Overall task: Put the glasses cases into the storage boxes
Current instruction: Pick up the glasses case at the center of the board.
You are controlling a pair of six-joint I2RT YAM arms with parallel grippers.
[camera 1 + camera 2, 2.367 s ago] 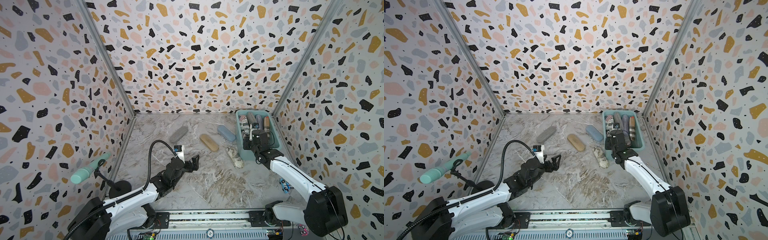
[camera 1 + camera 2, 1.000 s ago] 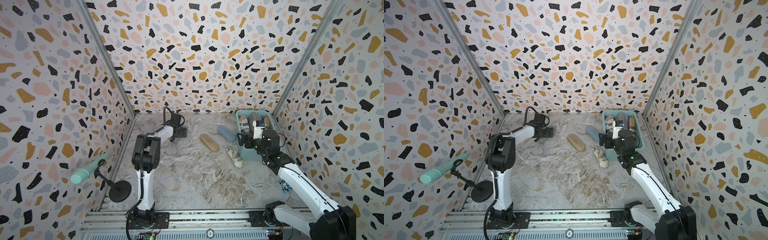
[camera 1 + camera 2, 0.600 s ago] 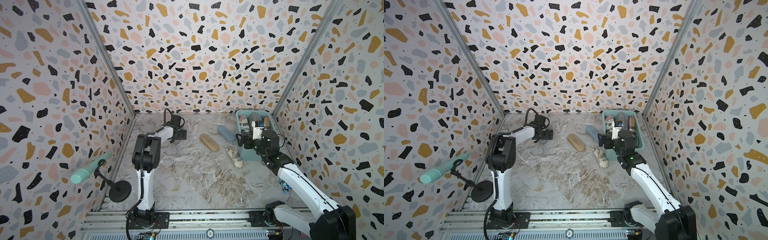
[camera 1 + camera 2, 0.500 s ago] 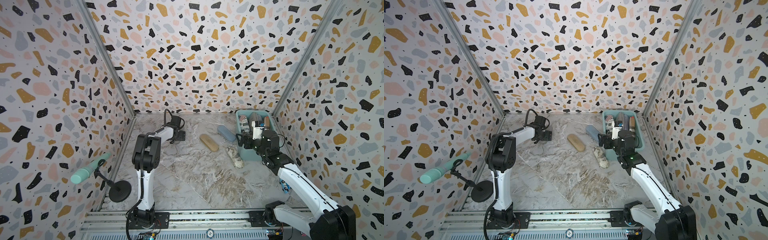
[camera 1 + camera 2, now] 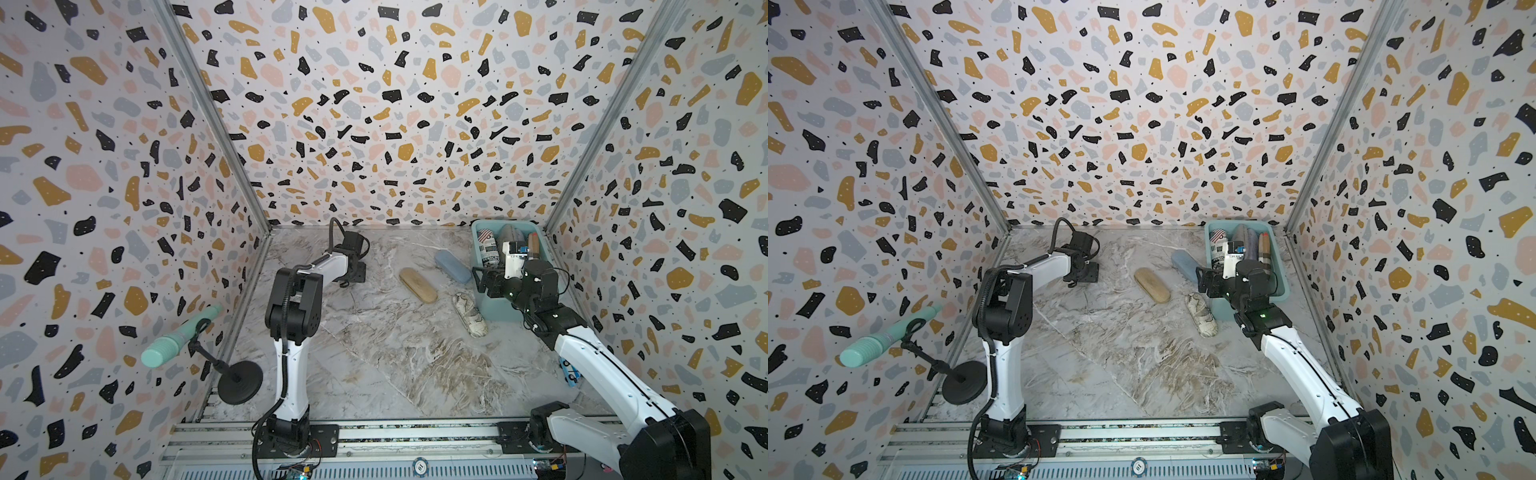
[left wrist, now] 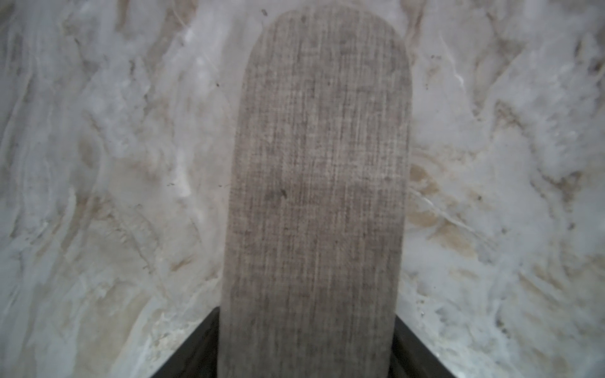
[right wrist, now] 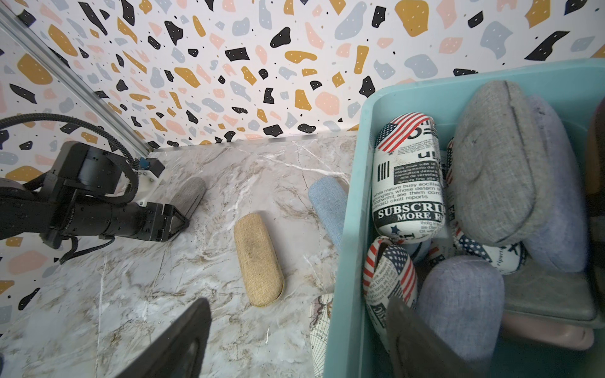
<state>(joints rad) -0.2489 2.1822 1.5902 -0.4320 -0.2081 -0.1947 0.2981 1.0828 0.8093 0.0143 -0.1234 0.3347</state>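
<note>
- Far left on the table [image 5: 374,353]: grey case [image 6: 314,196] between the jaws of the left gripper [image 5: 358,273]; we cannot tell if clamped.
- Far right: right gripper [image 5: 483,282], jaws apart, over the left wall of the tub [image 7: 347,229].

Teal tub [image 5: 496,311] holds glasses cases [image 7: 409,183].
Tan case [image 5: 418,285], blue case [image 5: 453,267], print case [image 5: 470,314] lie flat near it; grey case [image 6: 314,196] well apart.
</note>
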